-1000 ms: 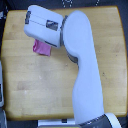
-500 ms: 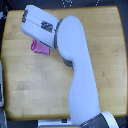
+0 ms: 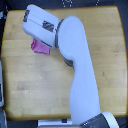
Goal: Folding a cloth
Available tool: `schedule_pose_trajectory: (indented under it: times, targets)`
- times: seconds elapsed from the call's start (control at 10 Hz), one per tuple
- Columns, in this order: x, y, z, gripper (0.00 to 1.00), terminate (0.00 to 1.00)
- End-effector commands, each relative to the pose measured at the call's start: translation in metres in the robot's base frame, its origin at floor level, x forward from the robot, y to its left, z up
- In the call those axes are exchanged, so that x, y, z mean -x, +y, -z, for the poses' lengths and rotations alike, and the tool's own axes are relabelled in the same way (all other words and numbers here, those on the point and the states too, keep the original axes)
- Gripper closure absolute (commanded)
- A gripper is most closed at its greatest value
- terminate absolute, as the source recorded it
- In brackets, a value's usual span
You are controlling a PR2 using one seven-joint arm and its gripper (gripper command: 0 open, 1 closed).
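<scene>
A small patch of the pink-magenta cloth (image 3: 39, 47) shows on the wooden table (image 3: 30, 75), peeking out from under the arm at the exterior view's upper left. Most of the cloth is covered by the white arm (image 3: 80, 65). The arm reaches from the bottom right up to the upper left, ending in a white and grey forearm block (image 3: 41, 23) directly above the cloth. The gripper's fingers are hidden under that block, so whether they hold the cloth cannot be seen.
The wooden tabletop fills most of the view, with dark floor beyond its far edge (image 3: 65, 4). A grey-white object (image 3: 2, 90) sits at the left edge. The robot's base (image 3: 95, 122) is at the bottom right.
The arm has shifted slightly, and a similar sliver of pink cloth stays visible beneath it at the same spot.
</scene>
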Motion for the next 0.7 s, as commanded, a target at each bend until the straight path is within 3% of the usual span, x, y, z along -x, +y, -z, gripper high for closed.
schedule_pose_trajectory:
  times: [0.0, 0.6]
  targets:
    - [-0.008, -0.013, 0.002, 0.0, 0.0]
    - [-0.008, -0.027, 0.004, 0.0, 0.0]
